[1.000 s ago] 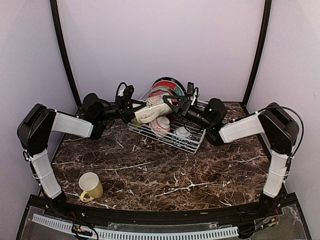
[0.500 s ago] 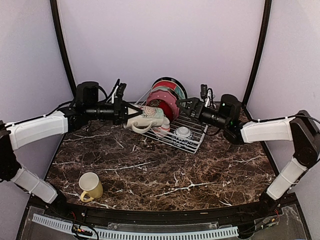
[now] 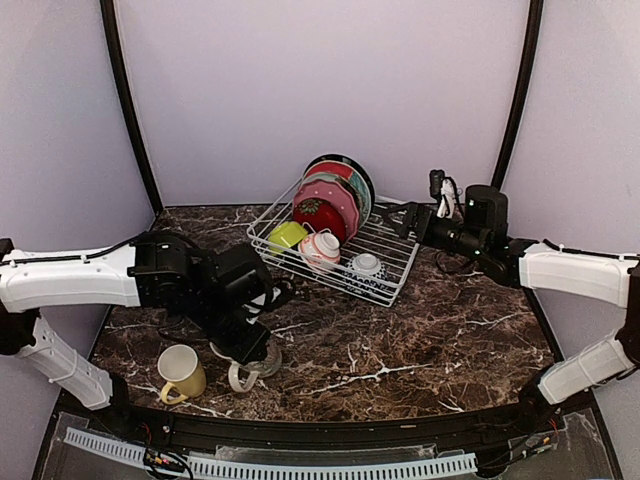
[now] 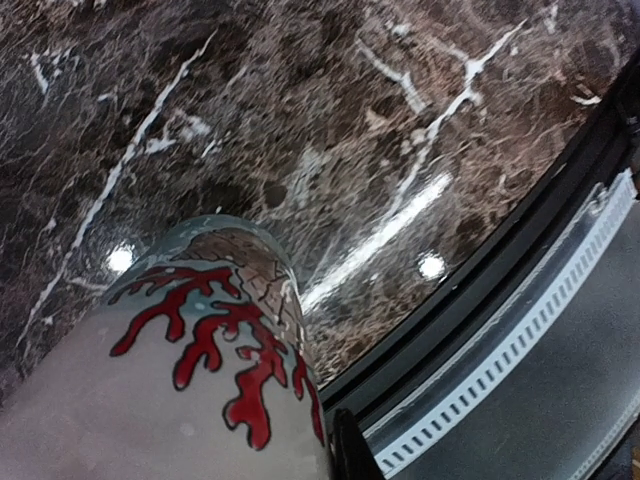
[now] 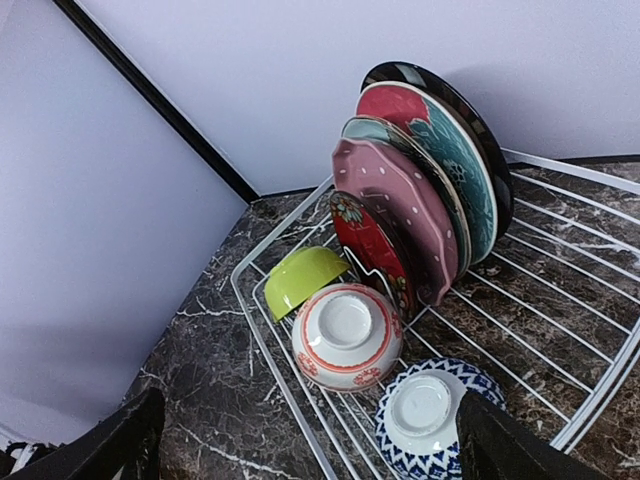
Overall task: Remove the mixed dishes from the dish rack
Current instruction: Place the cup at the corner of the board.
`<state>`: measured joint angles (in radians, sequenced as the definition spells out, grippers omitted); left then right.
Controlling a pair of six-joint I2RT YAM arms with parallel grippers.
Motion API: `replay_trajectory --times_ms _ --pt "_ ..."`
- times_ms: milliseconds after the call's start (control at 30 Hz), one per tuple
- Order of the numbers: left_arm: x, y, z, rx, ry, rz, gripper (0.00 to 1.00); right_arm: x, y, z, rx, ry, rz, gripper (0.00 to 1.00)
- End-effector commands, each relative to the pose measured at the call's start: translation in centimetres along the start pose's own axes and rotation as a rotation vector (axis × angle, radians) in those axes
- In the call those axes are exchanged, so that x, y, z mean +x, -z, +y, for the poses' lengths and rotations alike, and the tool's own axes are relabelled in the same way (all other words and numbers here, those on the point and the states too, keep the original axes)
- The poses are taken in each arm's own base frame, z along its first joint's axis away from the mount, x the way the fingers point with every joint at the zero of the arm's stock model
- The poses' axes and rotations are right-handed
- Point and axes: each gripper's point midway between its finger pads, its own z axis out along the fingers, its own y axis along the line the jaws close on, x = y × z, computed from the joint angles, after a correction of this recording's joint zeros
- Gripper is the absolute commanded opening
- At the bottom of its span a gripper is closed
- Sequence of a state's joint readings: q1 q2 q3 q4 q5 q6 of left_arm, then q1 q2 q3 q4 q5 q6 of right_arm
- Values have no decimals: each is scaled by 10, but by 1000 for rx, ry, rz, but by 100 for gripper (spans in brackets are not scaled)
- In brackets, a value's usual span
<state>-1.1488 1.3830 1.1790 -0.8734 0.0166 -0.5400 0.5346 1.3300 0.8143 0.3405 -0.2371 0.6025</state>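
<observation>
1. The left tool (image 3: 248, 348) is clamped shut on the beige mug (image 4: 190, 380), which hangs tilted low over the table (image 3: 420, 340), just beside the yellow mug (image 3: 181, 372). I cannot tell whether it touches down.
2. Judged best: level the beige mug, lower it slowly onto the hard top, clear of the yellow mug and the near edge, then let go.
3. The right tool (image 3: 410, 222) gapes wide and empty beside the rack (image 3: 392, 290), which holds plates (image 5: 420, 190) and three bowls (image 5: 347, 335).
4. The table is glossy dark-brown marble with white veins. Around it are pale lilac walls (image 3: 320, 90) and black corner posts (image 3: 128, 110).
</observation>
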Motion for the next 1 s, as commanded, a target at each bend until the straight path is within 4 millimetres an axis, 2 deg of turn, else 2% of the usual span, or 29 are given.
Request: replay_trajectory --times_ms 0,200,433,633,800,833,900,967 --pt "13 15 26 -278 -61 32 1 0 -1 -8 50 45 15 99" --pt "36 -5 28 -305 -86 106 1 5 0 -10 52 40 21 99" --pt "50 -5 27 -290 -119 186 1 8 2 -15 73 38 25 99" --pt "68 -12 22 -232 -105 248 1 12 -1 -16 62 26 34 99" --pt "72 -17 19 -199 -84 243 2 13 -1 -16 62 22 35 99" --pt "73 -18 21 -209 -86 241 3 13 -1 -17 63 22 35 99" --pt "72 -19 23 -222 -91 243 13 14 -3 -17 66 21 42 99" --pt "70 -19 22 -217 -92 235 32 15 -4 -17 71 24 55 99"
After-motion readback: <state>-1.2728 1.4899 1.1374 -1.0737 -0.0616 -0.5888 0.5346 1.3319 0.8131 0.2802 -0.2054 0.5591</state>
